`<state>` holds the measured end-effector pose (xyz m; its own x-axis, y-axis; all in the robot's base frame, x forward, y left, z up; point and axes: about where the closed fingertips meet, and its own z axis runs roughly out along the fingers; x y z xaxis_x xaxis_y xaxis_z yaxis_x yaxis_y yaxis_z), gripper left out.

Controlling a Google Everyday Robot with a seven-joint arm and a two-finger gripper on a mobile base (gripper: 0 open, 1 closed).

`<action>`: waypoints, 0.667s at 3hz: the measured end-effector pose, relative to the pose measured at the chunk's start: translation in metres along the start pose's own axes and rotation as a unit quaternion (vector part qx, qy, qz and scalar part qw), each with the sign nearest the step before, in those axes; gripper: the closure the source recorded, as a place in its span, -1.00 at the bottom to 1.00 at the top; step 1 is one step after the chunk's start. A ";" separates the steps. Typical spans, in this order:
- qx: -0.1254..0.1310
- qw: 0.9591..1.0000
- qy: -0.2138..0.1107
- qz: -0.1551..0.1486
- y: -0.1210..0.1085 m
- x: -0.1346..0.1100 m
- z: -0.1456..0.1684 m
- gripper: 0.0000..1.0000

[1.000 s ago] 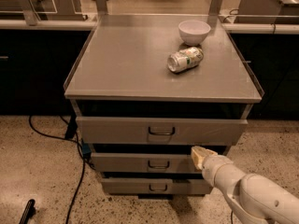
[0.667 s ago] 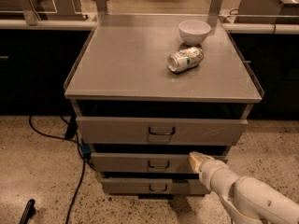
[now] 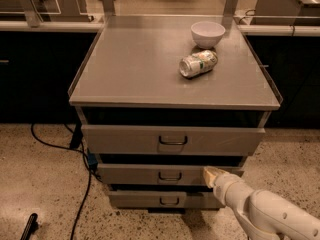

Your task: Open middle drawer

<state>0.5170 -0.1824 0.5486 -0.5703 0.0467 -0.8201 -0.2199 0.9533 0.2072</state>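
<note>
Black cable [image 3: 60, 149] lying on the speckled floor [image 3: 35, 184] at far left, curving down past the cabinet's left side; a dark rod-like object [image 3: 28, 227] at the bottom left corner, identity unclear. Grey metal cabinet [image 3: 125, 64] at centre, flat top with a low raised rim. On the top, right of centre: a crushed drink can [image 3: 198, 63] on its side, and just behind it a white bowl [image 3: 208, 34], upright. Below, three stacked drawer fronts. Top drawer [image 3: 125, 140], tallest and widest, with a dark pull handle. The middle drawer [image 3: 135, 174] sits directly under it, low wide front facing the camera, long axis running left to right, level, small dark rectangular handle [image 3: 170, 176] at its centre. Bottom drawer [image 3: 135, 199], narrowest, with a like handle. At right, the white arm [image 3: 270, 214] enters from the lower right corner; the gripper [image 3: 210, 174] is at the right part of the middle drawer's front, right of the handle, covering part of that front. Finger opening: cannot tell.
</note>
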 end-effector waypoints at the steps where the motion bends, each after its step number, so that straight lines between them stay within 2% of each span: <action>1: 0.008 1.000 -0.024 -0.003 0.001 0.007 0.008 1.00; 2: -0.003 0.999 -0.049 -0.021 -0.011 0.011 0.036 1.00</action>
<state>0.5414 -0.1813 0.5184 -0.4813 0.0365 -0.8758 -0.2466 0.9531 0.1752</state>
